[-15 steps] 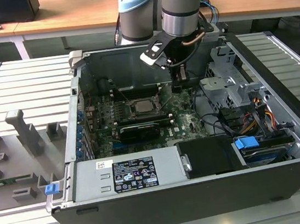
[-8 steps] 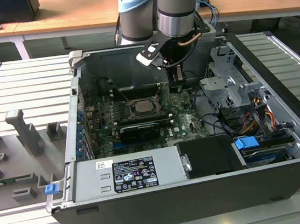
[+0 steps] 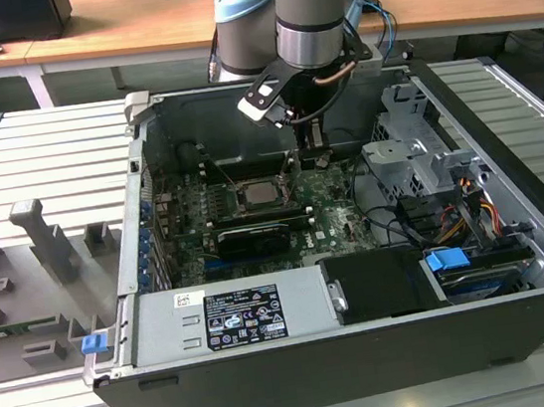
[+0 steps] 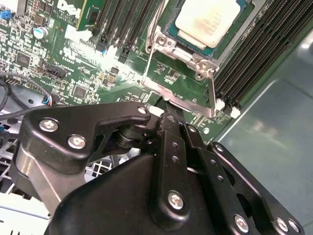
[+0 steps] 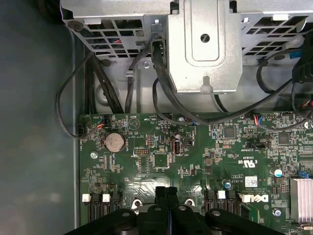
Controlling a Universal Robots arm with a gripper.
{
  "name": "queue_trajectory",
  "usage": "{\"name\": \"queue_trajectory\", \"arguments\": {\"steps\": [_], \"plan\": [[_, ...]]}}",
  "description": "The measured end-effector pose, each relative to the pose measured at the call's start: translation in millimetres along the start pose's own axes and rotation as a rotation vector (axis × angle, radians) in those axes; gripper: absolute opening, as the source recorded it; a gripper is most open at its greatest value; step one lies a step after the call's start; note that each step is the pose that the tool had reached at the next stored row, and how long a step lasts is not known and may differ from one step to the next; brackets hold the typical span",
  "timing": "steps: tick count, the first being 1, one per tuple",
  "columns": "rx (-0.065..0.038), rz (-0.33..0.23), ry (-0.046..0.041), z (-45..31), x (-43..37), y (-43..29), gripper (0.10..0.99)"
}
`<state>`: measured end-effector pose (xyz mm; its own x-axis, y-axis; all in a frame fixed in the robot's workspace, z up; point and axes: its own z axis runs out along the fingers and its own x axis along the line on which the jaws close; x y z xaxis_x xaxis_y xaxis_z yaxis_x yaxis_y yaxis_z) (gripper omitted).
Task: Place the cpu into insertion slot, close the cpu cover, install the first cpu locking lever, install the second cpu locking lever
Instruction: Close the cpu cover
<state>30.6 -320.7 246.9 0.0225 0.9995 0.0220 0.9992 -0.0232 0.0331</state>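
Observation:
The cpu (image 3: 259,194) lies silver top up in the insertion slot (image 3: 236,204) on the green motherboard inside the open case. In the second wrist view the cpu (image 4: 208,22) is beside the grey metal cpu cover (image 4: 164,44), which stands open on its hinge. A thin wire locking lever (image 4: 213,93) runs along the socket's edge. My gripper (image 3: 313,148) hangs just beside the socket toward the exterior view's right. Its fingertips (image 4: 168,117) are pressed together close to the raised cover's free edge. In the first wrist view the gripper (image 5: 167,192) is shut, with nothing visible between the fingers.
Long black memory slots (image 4: 254,54) flank the socket. A black card (image 3: 252,238) lies nearer the camera. The metal drive cage (image 3: 415,144) and cables (image 3: 434,212) crowd the exterior view's right. The power supply (image 3: 236,314) sits at the front. Grey fixtures (image 3: 47,243) stand outside the case.

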Motion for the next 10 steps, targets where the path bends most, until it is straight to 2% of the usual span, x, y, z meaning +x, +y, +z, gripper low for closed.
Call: {"name": "queue_trajectory", "arguments": {"steps": [10], "plan": [[0.000,0.000,0.0000,-0.3,-0.2,-7.6,0.106]]}}
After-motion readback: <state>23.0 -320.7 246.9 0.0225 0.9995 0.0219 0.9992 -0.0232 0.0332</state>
